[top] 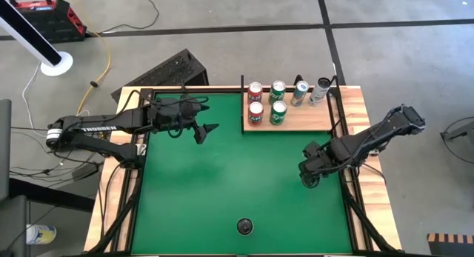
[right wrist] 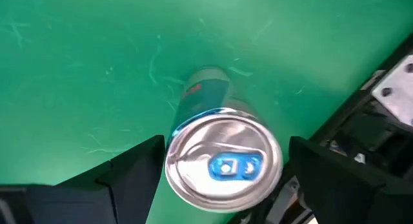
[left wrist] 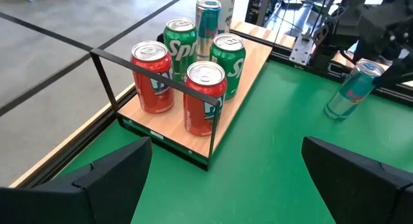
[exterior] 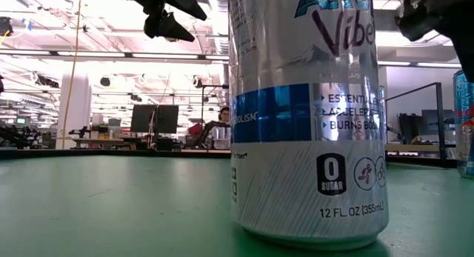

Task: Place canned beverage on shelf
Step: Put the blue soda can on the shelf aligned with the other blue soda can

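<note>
Two tools wait open: we judge the right tool (right wrist: 222, 169) is lining up above the upright slim can (right wrist: 222, 162) on the green surface (top: 222, 183), well apart from the shelf (top: 311, 118), and must descend to grip it, while the left tool (top: 204, 131) holds nothing.

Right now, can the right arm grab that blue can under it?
Probably yes. The right gripper hangs open right above the blue can, one finger on each side. The can stands alone on the green table, so nothing blocks a straight drop.
</note>
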Controlling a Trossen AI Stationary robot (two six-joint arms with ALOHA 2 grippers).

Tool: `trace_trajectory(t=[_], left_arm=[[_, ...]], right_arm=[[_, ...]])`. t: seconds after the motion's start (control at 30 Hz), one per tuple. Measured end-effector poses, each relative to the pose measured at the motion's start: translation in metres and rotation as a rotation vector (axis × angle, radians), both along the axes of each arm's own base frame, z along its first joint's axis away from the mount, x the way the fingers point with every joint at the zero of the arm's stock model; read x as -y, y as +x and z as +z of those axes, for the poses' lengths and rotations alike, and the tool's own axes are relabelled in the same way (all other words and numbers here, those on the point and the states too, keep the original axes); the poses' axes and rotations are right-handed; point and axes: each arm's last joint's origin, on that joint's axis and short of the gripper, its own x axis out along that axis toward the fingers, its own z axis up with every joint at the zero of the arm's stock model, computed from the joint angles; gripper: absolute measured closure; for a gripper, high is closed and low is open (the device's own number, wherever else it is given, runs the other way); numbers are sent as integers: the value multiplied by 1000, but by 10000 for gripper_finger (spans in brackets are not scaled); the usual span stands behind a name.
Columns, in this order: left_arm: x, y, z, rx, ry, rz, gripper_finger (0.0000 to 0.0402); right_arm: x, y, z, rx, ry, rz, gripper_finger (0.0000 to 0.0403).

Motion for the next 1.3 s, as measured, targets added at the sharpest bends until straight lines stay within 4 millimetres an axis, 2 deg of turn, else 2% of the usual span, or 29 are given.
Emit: trace_trajectory(t=[0.27,0.53,0.67,0.8,0.97,1.3], left_arm=[[-1,0,0,0,4,19,17],[-1,0,0,-1,7,26,17],[-1,0,0,-1,7,27,17],[-1,0,0,-1,8,29,17],[-1,-1,0,-2,13,45,17],[-1,-1,0,4,2,58,17]], right_arm=[[0,-1,-8,-12,-2,7,56],[2,0,-8,-22,30,42,132],[4,1,-6,-34,52,70,137],[9,5,9,-8,67,102,137],[25,9,34,12,54,154,137],[82,12,73,62,-63,273,137]])
